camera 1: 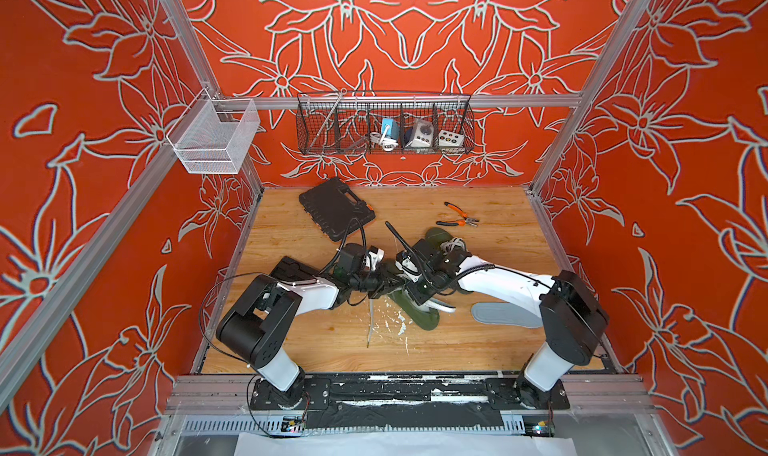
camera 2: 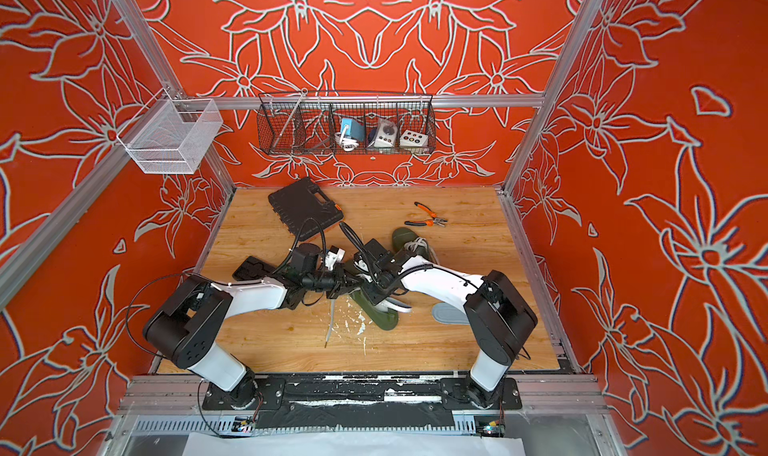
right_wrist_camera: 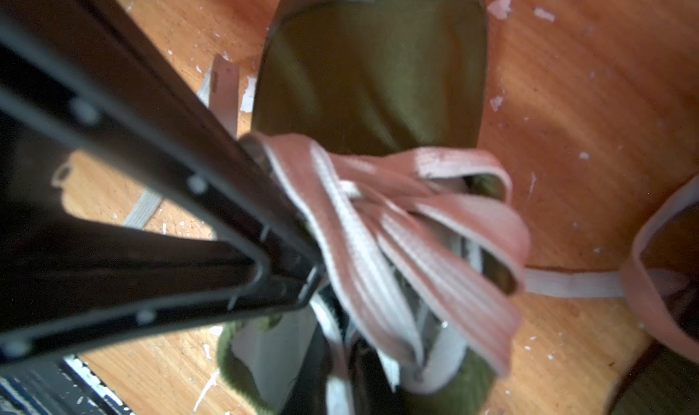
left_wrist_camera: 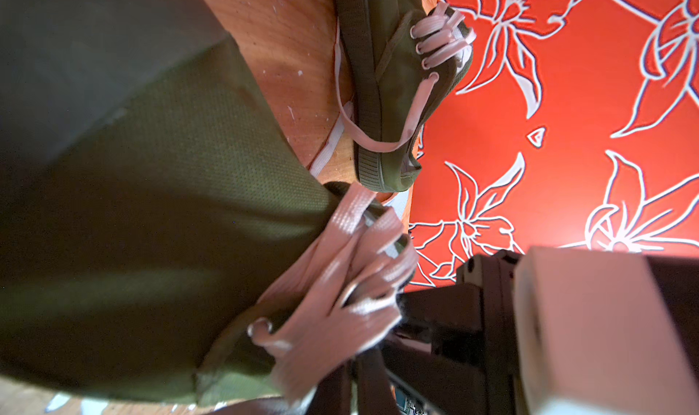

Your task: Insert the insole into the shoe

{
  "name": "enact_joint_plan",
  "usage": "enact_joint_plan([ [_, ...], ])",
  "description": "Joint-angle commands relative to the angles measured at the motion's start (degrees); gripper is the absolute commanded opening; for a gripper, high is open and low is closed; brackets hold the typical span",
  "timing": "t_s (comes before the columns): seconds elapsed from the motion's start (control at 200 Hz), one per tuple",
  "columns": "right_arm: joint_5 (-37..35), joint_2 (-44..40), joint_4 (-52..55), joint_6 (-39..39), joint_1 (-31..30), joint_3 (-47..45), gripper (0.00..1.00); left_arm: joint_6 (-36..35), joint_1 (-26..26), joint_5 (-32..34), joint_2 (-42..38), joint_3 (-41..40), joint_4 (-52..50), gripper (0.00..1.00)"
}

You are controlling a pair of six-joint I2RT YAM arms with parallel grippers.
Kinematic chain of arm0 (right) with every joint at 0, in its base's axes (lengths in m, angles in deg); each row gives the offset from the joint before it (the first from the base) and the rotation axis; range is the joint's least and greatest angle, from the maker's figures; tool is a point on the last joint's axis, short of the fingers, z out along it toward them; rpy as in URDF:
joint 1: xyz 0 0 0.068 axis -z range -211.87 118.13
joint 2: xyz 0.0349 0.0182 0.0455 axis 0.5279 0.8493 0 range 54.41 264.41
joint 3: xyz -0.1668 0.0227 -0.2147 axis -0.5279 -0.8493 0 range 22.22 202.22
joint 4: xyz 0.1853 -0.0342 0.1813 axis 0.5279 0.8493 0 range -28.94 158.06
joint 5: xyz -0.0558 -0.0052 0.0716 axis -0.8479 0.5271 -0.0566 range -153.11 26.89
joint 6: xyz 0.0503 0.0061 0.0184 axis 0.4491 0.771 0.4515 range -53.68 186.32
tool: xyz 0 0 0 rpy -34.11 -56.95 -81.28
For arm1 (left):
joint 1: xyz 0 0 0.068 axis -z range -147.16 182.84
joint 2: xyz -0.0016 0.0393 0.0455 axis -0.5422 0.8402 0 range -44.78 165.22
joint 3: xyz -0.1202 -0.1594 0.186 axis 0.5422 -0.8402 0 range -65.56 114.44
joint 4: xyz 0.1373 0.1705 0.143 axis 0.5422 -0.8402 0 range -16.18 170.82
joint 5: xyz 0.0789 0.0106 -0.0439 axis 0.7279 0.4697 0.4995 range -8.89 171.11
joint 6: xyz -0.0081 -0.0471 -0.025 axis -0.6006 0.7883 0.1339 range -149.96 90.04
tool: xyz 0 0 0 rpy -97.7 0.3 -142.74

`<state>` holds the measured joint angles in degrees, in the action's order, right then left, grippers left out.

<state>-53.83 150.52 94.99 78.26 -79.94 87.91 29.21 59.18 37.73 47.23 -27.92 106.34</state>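
Observation:
A green shoe (camera 1: pixel 424 321) (camera 2: pixel 384 320) lies mid-table with both grippers at its mouth. My left gripper (left_wrist_camera: pixel 359 388) (camera 1: pixel 392 284) is shut on the shoe's pink-white laces (left_wrist_camera: pixel 340 299) (right_wrist_camera: pixel 397 243) and holds them bunched up. The right gripper (right_wrist_camera: pixel 346 390) (camera 1: pixel 419 298) reaches down into the shoe's (right_wrist_camera: pixel 370 72) opening. Its jaws stand close together with a pale strip between them, too blurred to read. A white curved piece (camera 1: pixel 442 307) pokes out of the mouth. A grey insole (camera 1: pixel 500 314) (camera 2: pixel 449 313) lies flat on the table beside the shoe, partly under the right arm.
A second green shoe (camera 1: pixel 438 235) (left_wrist_camera: pixel 393 72) lies just behind the arms. A black tool case (camera 1: pixel 336 213) and orange pliers (camera 1: pixel 459 217) sit at the back. A black flat object (camera 1: pixel 291 269) lies under the left arm. White flecks (camera 1: pixel 395 321) dot the wood.

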Motion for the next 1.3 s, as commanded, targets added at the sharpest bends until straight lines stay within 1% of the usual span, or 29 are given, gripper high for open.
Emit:
enact_joint_plan([
  [0.0,-1.1,-2.7,1.1,0.5,-0.5,-1.1,0.39,-1.7,0.5,-0.2,-1.7,1.4,-1.4,0.00],
  [0.095,-0.3,-5.3,2.1,1.3,-0.6,-3.6,0.53,-2.5,0.5,0.5,-1.9,1.8,-2.5,0.00],
  [0.22,1.3,-7.1,3.8,3.0,-0.7,-4.4,0.64,-3.3,0.5,1.3,-2.1,2.2,-3.9,0.00],
  [0.365,2.1,-7.6,7.7,4.9,-0.7,-3.3,0.72,-3.6,0.5,1.6,-2.2,2.3,-4.5,0.00],
  [0.47,3.2,-7.9,8.4,5.3,-0.7,-4.3,0.75,-3.8,0.5,1.8,-2.3,2.5,-4.7,0.00],
  [0.55,2.6,-7.6,9.1,5.2,-0.8,-4.7,0.77,-4.0,0.5,1.8,-2.1,2.8,-5.0,0.00],
  [0.57,2.3,-7.6,9.6,5.2,-0.7,-4.5,0.78,-4.1,0.5,1.8,-2.1,2.9,-5.2,0.00],
  [0.605,1.6,-7.8,10.6,5.0,-0.7,-4.1,0.84,-4.3,0.5,2.0,-2.2,2.9,-5.5,0.00],
  [0.666,0.4,-8.4,12.2,5.1,-0.8,-3.3,0.87,-4.4,0.5,2.2,-2.4,3.0,-5.9,0.00],
  [0.831,-0.4,-9.0,16.7,6.0,-0.8,-2.6,0.87,-4.9,0.7,2.7,-2.4,3.5,-6.7,0.00],
  [0.986,-0.1,-10.9,17.9,7.2,-1.1,-4.2,0.84,-5.0,0.8,2.8,-2.3,3.6,-6.9,0.00],
  [1.161,0.1,-11.9,17.2,7.5,-1.2,-5.4,0.77,-5.5,1.2,3.3,-2.2,4.2,-7.6,0.00],
  [1.296,1.2,-11.4,16.3,7.7,-1.2,-5.0,0.69,-5.8,1.4,3.6,-2.2,4.4,-8.3,0.00],
])
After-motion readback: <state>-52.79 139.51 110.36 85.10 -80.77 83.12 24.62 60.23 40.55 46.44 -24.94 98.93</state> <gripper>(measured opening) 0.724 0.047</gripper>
